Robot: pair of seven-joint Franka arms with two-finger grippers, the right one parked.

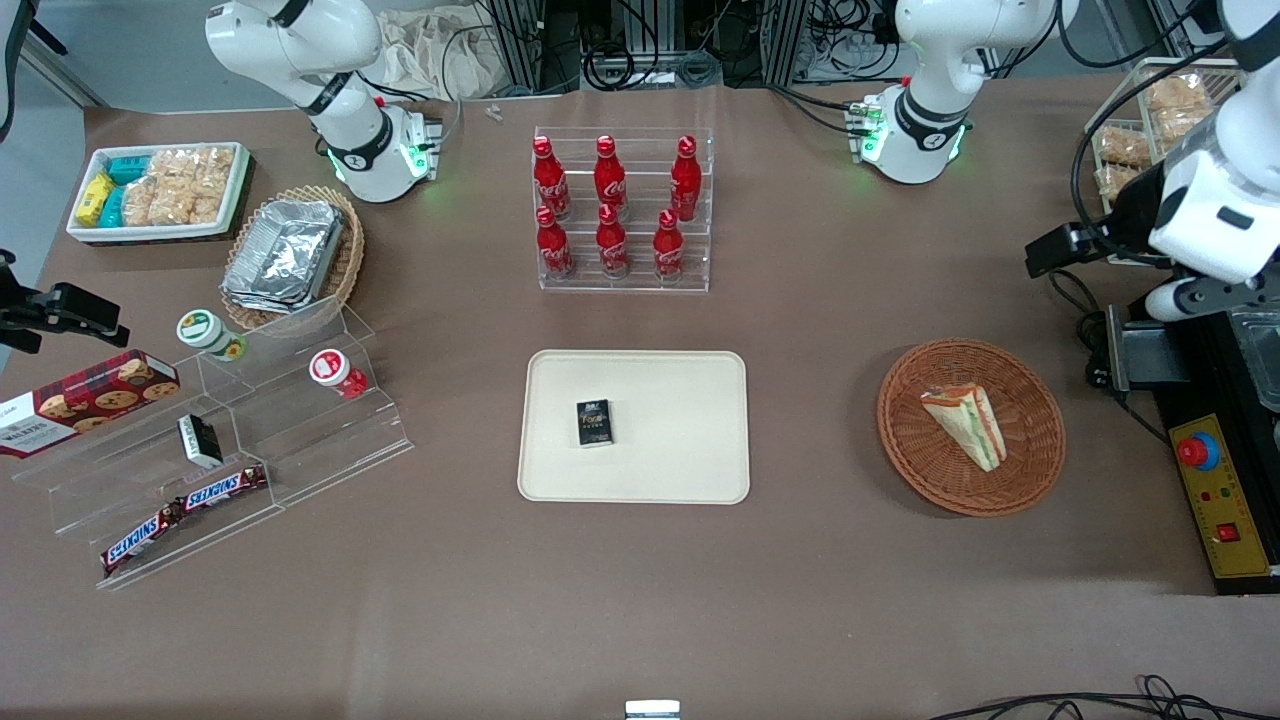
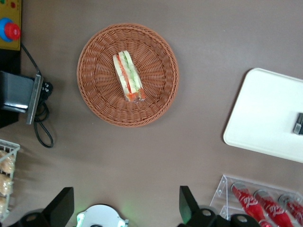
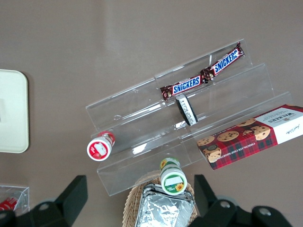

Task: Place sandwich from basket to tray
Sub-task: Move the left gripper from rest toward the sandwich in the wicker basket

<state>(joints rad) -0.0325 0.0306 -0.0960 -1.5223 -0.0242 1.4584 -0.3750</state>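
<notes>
The sandwich (image 1: pixel 965 425), a pale wedge with green and red-orange layers, lies in the round reddish-brown wicker basket (image 1: pixel 1030 440) toward the working arm's end of the table. Both show in the left wrist view: the sandwich (image 2: pixel 128 76) and the basket (image 2: pixel 158 71). The beige tray (image 1: pixel 680 420) lies at the table's middle, also in the left wrist view (image 2: pixel 265 118), with a small black box (image 1: pixel 594 422) on it. My left gripper (image 1: pixel 1075 248) hangs high above the table, beside the basket and farther from the front camera. It is open and empty (image 2: pixel 125 208), its black fingers (image 2: pixel 189 205) spread wide.
A clear rack of red cola bottles (image 1: pixel 622 210) stands farther back than the tray. A yellow-and-black control box with a red button (image 1: pixel 1215 490) and cables lie beside the basket. A white wire rack of snack packs (image 1: pixel 1150 120) stands under the working arm. A clear stepped shelf (image 1: pixel 250 430) holds snacks.
</notes>
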